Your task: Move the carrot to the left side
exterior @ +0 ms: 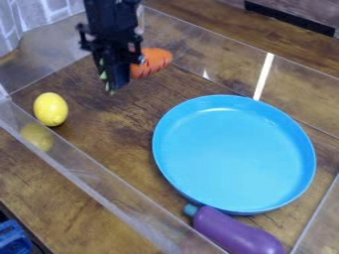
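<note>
The small orange carrot [155, 61] hangs in the air above the wooden table, left of and beyond the blue plate [236, 154]. My black gripper [114, 74] points straight down and is shut on the carrot's leafy end, so the orange body sticks out to its right. The green top is partly hidden between the fingers. The carrot is clear of the plate and of the table.
A yellow lemon [51, 108] lies on the table at the left, below the gripper in the view. A purple eggplant [233, 232] rests at the plate's near edge. Clear plastic walls [79, 164] fence the table on the near and left sides.
</note>
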You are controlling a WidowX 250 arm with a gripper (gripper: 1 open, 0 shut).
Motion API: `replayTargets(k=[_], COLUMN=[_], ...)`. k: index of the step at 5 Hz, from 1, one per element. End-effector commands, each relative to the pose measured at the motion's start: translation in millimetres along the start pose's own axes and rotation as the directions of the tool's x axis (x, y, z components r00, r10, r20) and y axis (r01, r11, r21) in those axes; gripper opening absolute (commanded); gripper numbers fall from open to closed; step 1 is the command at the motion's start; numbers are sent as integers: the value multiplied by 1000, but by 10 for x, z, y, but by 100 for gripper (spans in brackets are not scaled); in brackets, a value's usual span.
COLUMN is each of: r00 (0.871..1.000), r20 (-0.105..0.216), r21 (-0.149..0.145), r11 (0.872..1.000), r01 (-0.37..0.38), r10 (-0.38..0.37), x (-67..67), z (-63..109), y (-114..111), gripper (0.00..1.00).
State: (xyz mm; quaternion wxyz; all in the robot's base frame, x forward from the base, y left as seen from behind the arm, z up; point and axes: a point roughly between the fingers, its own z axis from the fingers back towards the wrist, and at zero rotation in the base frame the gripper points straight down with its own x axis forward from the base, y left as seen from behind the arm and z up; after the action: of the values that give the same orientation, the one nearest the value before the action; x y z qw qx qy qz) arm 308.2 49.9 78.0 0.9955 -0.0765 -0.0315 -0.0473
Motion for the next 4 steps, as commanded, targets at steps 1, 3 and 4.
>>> replayTargets(k=[1, 3, 4], r00=[998, 998, 998], r20=[46, 49, 56], r21=[28, 28, 34], r11=[998, 999, 999], r01=[49, 43, 0], r10=[-50, -44, -1], x=[25, 74, 128], z=[86, -9, -43], y=[-22, -48, -35], gripper=[0, 0, 0])
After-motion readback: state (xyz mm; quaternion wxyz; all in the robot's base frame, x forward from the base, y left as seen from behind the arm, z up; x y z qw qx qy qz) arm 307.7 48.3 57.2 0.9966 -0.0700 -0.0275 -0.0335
